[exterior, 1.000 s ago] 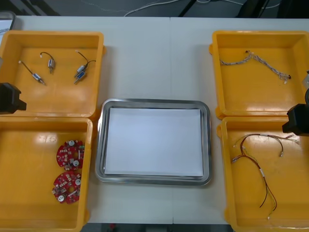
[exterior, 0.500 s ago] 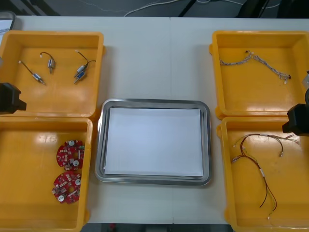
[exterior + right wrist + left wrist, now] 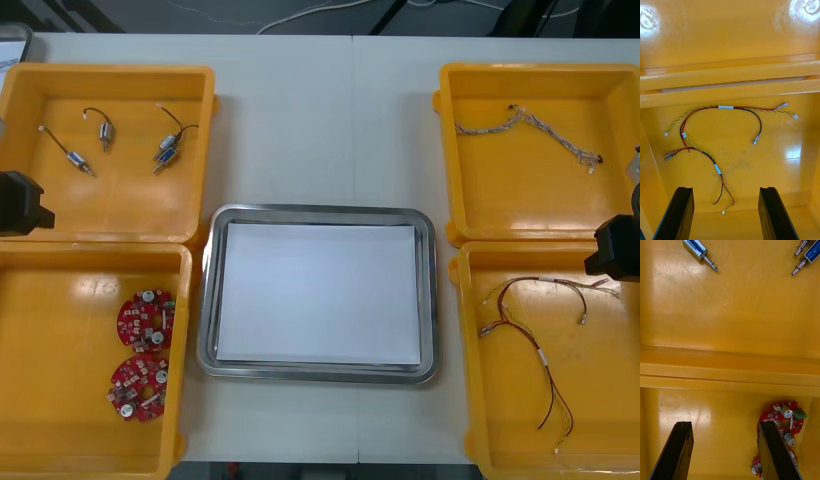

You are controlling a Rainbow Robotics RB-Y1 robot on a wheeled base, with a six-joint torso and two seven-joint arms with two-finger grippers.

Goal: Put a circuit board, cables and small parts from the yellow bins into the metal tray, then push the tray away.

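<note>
The metal tray (image 3: 318,214), white inside, lies between the yellow bins with nothing in it. Two round red circuit boards (image 3: 146,320) lie in the near left bin (image 3: 60,270). Small metal parts (image 3: 165,150) lie in the far left bin. My left gripper (image 3: 724,425) hangs open over the wall between those two bins, with a circuit board (image 3: 784,422) by one finger. My right gripper (image 3: 725,189) is open above the near right bin (image 3: 470,330), over its red and yellow cables (image 3: 726,108). A twisted blue and white cable (image 3: 530,128) rests in the far right bin.
The left arm (image 3: 20,203) shows at the table's left edge, the right arm (image 3: 615,248) at its right edge. Bare light table (image 3: 330,120) stretches beyond the tray, between the far bins.
</note>
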